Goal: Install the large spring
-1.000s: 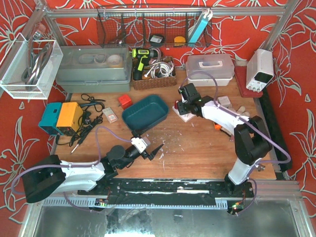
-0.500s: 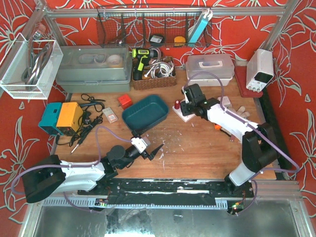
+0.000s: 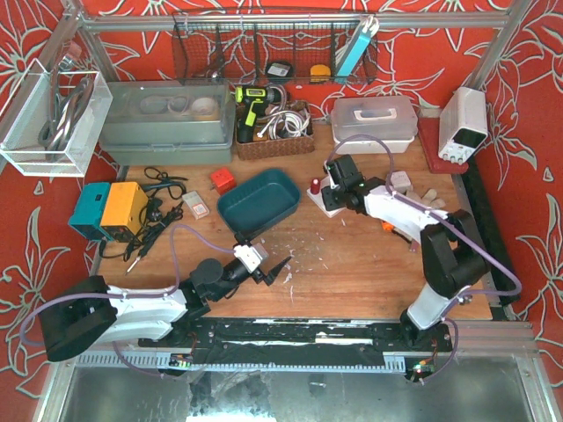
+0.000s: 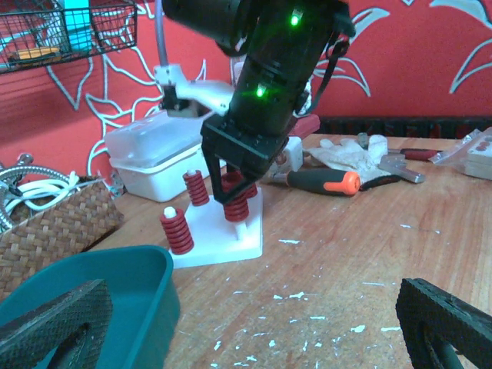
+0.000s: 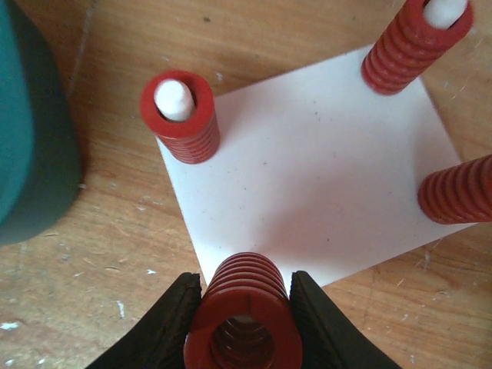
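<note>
Right gripper: two black fingers clamped on either side of a large red coil spring, held upright at one corner of a white rectangular base plate. In the left wrist view the same spring hangs between the jaws just over the plate's corner; whether it is seated on a peg cannot be told. Three further red coil springs stand on the plate's other corners, one with a white peg tip showing through its top, one likewise, one cut by the frame edge. The plate lies on the wooden table, toward its far side, just right of a teal plastic tray. An orange-handled screwdriver and a pale work glove lie right of the plate. Left gripper: jaws wide apart, holding nothing, low over the near middle of the table, well apart from the plate.
</note>
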